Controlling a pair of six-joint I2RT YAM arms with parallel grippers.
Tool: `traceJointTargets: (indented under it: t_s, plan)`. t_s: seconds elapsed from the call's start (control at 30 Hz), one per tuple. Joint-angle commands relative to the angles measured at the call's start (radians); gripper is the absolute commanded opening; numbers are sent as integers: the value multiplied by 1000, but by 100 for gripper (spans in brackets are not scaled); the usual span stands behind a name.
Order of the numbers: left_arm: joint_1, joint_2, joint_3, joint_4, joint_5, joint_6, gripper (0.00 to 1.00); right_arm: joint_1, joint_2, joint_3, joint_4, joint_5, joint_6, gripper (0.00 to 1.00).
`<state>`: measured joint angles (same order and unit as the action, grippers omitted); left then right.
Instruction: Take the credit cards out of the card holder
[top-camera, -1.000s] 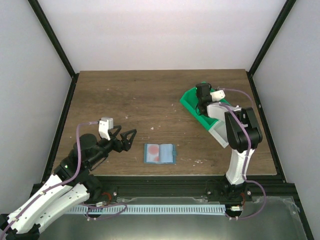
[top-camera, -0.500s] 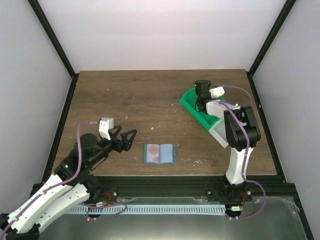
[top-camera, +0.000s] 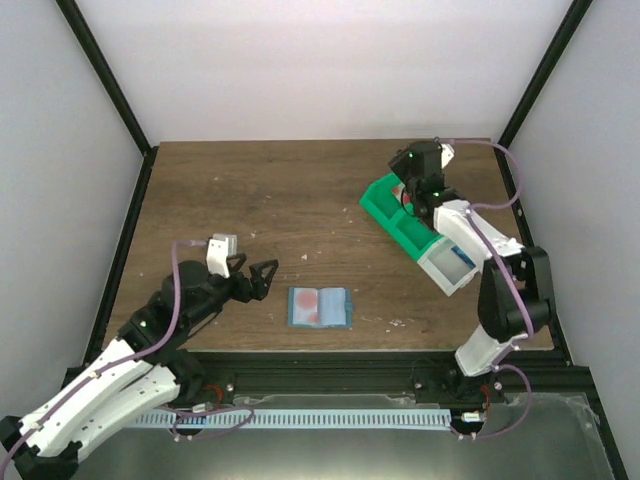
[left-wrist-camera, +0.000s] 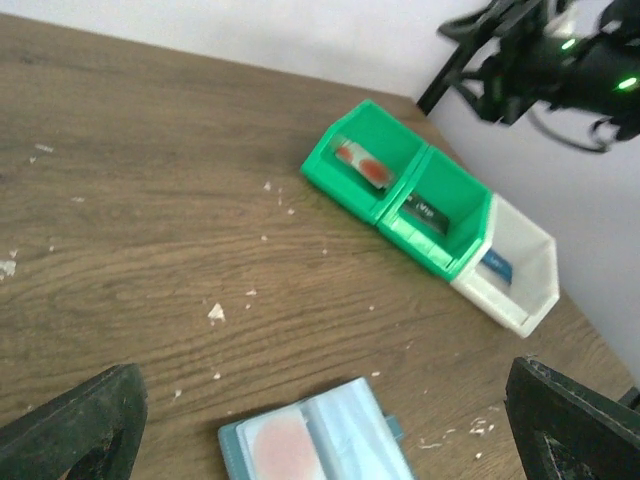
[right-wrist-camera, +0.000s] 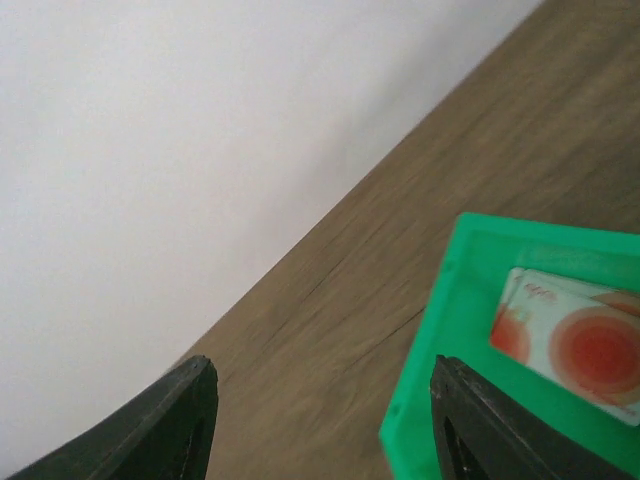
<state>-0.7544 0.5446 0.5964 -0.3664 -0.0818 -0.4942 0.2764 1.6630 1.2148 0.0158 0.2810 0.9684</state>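
A dark brown wood-grain table (top-camera: 250, 200), scuffed and dotted with small white flecks, fills the floor of a booth with plain white walls and black frame posts (top-camera: 110, 85) rising from its far corners; a black rail runs along its near edge. The card holder (top-camera: 319, 307) lies open and flat near that edge, between the two arms and nearer the left one, its light-blue halves side by side with a pinkish-red round mark showing on the left half. The left gripper (top-camera: 260, 269) hangs high just to the left of it, apart from it, its jaws spread wide with nothing between them. At the far right of the table a row of three joined bins sits at a slant: two green bins (top-camera: 398, 224) and a white bin (top-camera: 452, 268) at the near end. The farthest green compartment holds a white credit card with red circles (right-wrist-camera: 575, 345), the middle one a dark card (left-wrist-camera: 425, 210), and the white bin a bluish card (left-wrist-camera: 497, 266). The right gripper (top-camera: 412, 203) hovers above the farthest green compartment, its jaws parted and holding nothing; the wrist view looks down past them at the card, the green rim and the bare wood running to the wall.
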Motion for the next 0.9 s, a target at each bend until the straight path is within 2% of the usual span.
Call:
traceJointTargets:
  t_s: [0.0, 0.17, 0.5, 0.67, 0.87]
  plan:
    - [0, 45, 28, -26, 7, 8, 100, 6, -99, -5, -76, -295, -211, 60]
    - [0, 141, 24, 15, 147, -12, 100, 34, -249, -158, -78, -521, -253, 60]
    - [10, 308, -107, 276, 364, -222, 91, 166, -548, -503, -63, -622, -217, 54]
    - [20, 355, -201, 424, 443, -306, 91, 223, -596, -636, -38, -637, -170, 52]
    - [72, 417, -329, 621, 562, -412, 93, 352, -554, -698, -4, -640, -104, 50]
